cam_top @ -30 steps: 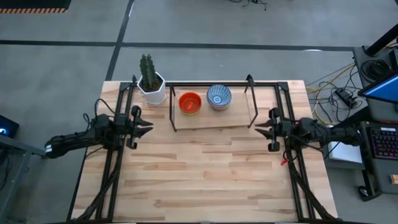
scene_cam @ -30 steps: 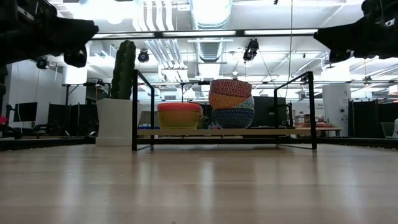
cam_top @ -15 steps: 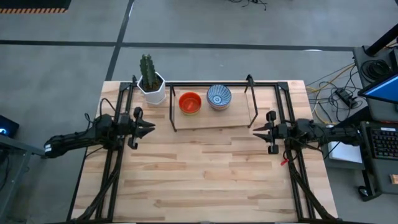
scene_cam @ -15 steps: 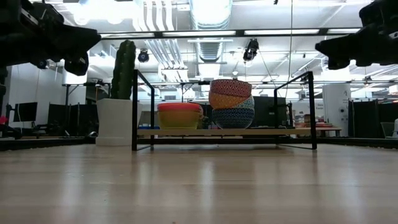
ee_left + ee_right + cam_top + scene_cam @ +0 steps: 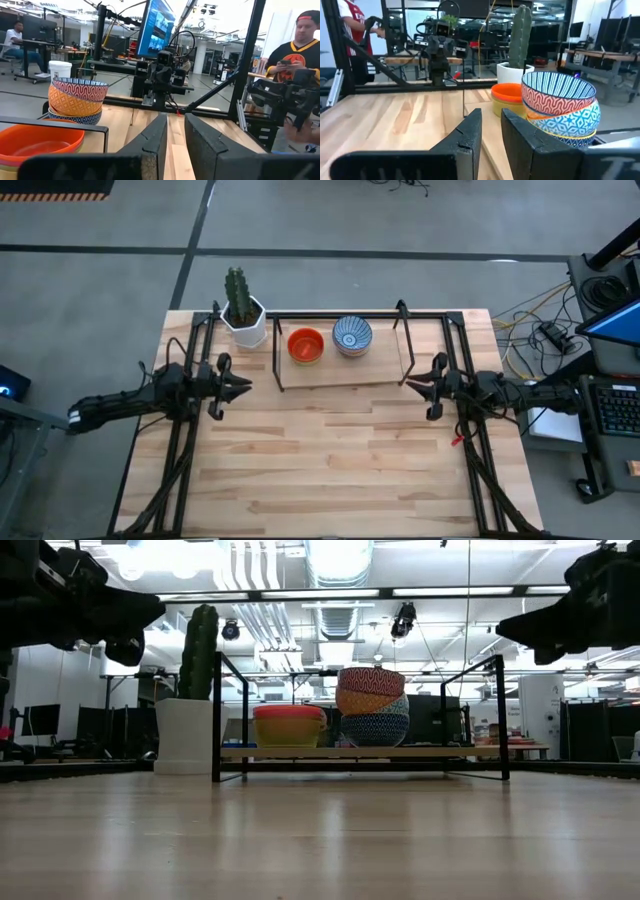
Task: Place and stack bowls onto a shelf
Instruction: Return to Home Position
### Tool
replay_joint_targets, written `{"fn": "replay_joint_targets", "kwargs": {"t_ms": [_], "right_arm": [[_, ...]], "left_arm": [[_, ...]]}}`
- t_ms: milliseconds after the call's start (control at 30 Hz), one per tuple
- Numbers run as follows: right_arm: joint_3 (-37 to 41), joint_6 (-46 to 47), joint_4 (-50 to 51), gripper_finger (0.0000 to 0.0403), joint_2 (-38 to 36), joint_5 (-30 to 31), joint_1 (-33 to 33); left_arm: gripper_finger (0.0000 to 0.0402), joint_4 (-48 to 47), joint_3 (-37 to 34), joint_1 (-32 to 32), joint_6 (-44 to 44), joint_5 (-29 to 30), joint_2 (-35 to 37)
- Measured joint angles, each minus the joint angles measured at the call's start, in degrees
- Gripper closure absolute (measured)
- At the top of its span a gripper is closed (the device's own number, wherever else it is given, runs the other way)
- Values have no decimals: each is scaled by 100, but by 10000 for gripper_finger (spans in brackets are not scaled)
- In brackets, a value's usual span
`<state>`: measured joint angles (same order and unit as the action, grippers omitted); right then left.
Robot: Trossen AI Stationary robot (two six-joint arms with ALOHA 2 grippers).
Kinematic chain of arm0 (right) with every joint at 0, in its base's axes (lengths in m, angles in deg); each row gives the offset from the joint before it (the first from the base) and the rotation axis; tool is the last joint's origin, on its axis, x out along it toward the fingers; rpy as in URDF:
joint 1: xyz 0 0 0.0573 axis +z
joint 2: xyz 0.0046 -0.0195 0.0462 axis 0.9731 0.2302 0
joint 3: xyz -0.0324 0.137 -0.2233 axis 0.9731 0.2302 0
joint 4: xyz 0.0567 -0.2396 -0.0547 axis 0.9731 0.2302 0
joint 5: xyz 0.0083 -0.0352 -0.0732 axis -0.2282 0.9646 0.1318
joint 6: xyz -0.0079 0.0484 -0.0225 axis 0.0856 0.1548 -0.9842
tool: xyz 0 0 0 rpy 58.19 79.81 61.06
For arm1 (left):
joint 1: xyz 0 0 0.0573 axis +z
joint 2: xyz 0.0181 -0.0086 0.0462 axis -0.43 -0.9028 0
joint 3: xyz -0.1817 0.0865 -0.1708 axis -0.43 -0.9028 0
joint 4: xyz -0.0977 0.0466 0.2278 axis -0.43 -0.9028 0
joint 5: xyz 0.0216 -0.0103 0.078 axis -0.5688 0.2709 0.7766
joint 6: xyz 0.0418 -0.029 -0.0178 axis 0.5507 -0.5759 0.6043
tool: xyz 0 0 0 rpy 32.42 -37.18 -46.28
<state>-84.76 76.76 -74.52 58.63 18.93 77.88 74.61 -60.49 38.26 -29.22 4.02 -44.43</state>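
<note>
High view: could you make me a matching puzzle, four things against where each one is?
Things:
1. cactus
2. orange bowl
3. patterned bowl
4. left pincer

Places:
A. on the shelf, near its middle
B. raised over the left side of the table, holding nothing
C. on the table, just off the shelf's left end
D. on the shelf, toward its left end

Pairs: 1-C, 2-D, 3-A, 4-B.
</note>
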Motion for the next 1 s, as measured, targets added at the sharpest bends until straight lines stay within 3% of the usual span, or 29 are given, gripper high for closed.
{"fn": "replay_joint_targets", "kwargs": {"t_ms": [200, 1000], "right_arm": [[0, 370, 0, 339, 7, -2, 0], [4, 327, -2, 339, 4, -2, 0]], "left_arm": [[352, 7, 6, 0, 1, 0, -88], [352, 9, 9, 0, 2, 0, -233]]}}
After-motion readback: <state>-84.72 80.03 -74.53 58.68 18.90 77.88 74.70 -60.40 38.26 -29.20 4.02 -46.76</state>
